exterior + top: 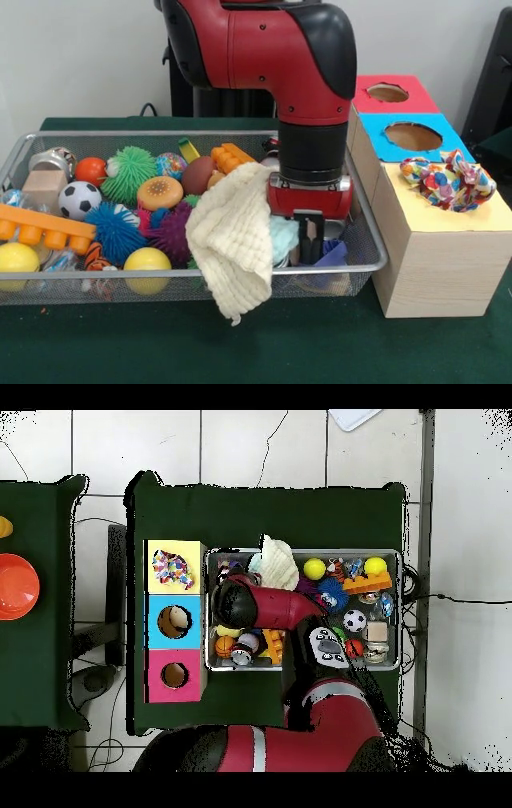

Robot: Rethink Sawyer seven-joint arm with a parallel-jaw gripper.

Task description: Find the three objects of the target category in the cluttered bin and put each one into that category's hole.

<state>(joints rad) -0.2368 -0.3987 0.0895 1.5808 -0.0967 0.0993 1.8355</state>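
The gripper point(310, 240) hangs straight down from the red and black arm point(264, 48) into the right end of the wire mesh bin point(376, 258), its dark fingers down among a pale blue-green cloth point(283, 238) and a blue-violet piece point(333, 254); whether the fingers are parted or closed on anything cannot be told, since they are buried in the clutter. Just beside it, a cream waffle-weave cloth point(232, 240) drapes over the bin's front rim and hangs down outside. The rest of the bin holds a green spiky ball point(128, 174), a blue spiky ball point(116, 232), a purple spiky ball point(170, 234), a small soccer ball point(79, 199), two yellow balls point(147, 260), a toy burger point(159, 193), a brown toy football point(198, 174) and an orange toy brick point(44, 228). Touching the bin's right end stands a row of wooden boxes on the green counter point(264, 344): on the nearest box, with a yellow top point(488, 214), lies a ruffled white fabric piece with coloured dots point(448, 182); behind it are a blue-topped box point(408, 136) and a red-topped box point(388, 93), each with a round hole. In the overhead view the dotted fabric point(172, 568) covers the yellow box's top.
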